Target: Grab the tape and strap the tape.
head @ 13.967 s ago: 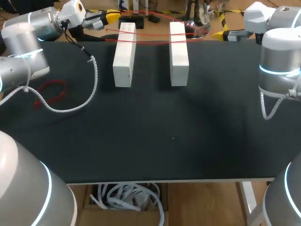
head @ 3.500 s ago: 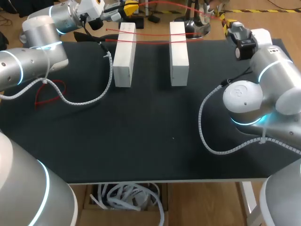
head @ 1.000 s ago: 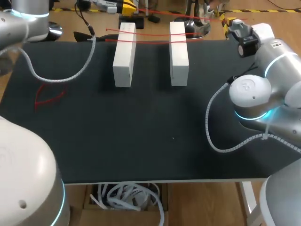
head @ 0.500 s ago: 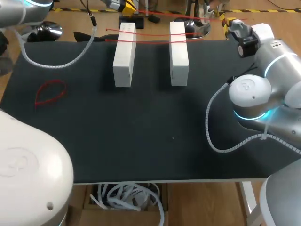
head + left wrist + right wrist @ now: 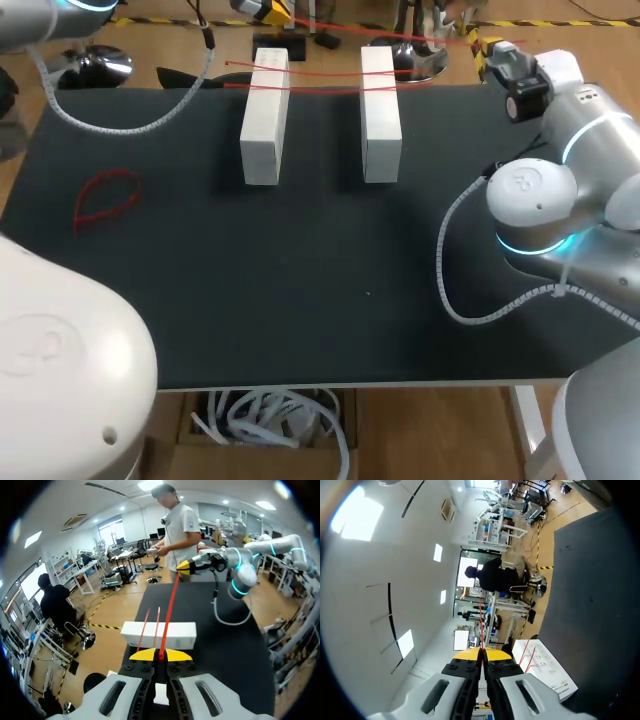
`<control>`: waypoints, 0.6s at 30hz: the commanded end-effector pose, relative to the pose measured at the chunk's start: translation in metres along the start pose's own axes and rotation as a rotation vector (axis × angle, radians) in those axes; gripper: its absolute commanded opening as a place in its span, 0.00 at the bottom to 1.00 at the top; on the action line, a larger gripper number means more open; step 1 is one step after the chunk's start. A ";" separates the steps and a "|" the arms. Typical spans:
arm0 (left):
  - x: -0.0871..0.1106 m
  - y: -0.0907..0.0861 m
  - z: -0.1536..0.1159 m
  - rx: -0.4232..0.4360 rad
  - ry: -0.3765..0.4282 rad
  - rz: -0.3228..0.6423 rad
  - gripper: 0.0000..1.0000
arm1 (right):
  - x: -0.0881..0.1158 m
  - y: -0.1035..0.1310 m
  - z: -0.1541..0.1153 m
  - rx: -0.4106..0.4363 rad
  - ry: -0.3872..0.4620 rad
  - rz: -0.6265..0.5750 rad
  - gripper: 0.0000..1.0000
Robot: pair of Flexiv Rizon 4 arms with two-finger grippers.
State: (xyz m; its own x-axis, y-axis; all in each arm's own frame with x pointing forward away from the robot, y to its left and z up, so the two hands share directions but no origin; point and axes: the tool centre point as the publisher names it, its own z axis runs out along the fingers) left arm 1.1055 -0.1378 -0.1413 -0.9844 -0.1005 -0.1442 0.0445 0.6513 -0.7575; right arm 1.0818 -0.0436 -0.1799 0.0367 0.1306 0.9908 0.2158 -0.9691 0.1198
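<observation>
Pinching a red tape (image 5: 400, 34) taut between left gripper (image 5: 160, 655) and right gripper (image 5: 482, 652) at twelve o'clock, near the white blocks (image 5: 264, 115) already carrying two strands (image 5: 320, 87); likely remaining: bringing its ends together to strap it into a loop, like the nine-o'clock one (image 5: 105, 197).

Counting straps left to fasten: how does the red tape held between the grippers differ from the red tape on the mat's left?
The held tape is stretched straight; the loose tape lies in a loop. The held tape is pinched by the left gripper and right gripper, off the mat; the loose tape rests on the mat. Both are thin and red.
</observation>
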 end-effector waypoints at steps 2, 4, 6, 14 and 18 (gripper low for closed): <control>0.008 0.001 0.009 -0.218 0.047 0.009 0.00 | 0.002 0.001 0.000 0.001 -0.009 -0.001 0.00; 0.012 -0.001 0.017 -0.257 0.084 0.000 0.00 | 0.002 0.001 0.000 0.001 -0.009 -0.001 0.00; 0.015 -0.004 0.024 -0.315 0.122 -0.001 0.00 | 0.002 0.001 0.000 0.001 -0.009 -0.001 0.00; 0.022 -0.018 0.042 -0.408 0.226 -0.002 0.00 | 0.002 0.001 0.000 0.001 -0.009 -0.001 0.00; 0.025 -0.027 0.047 -0.477 0.250 0.010 0.00 | 0.002 0.001 0.000 0.001 -0.009 -0.001 0.00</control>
State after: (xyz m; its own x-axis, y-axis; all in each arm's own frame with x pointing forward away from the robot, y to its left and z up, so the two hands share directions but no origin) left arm 1.0796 -0.1842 -0.1586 -0.9997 0.0238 -0.0090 0.0250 0.8462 -0.5322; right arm 1.0819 -0.0439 -0.1797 0.0377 0.1311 0.9906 0.2161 -0.9690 0.1200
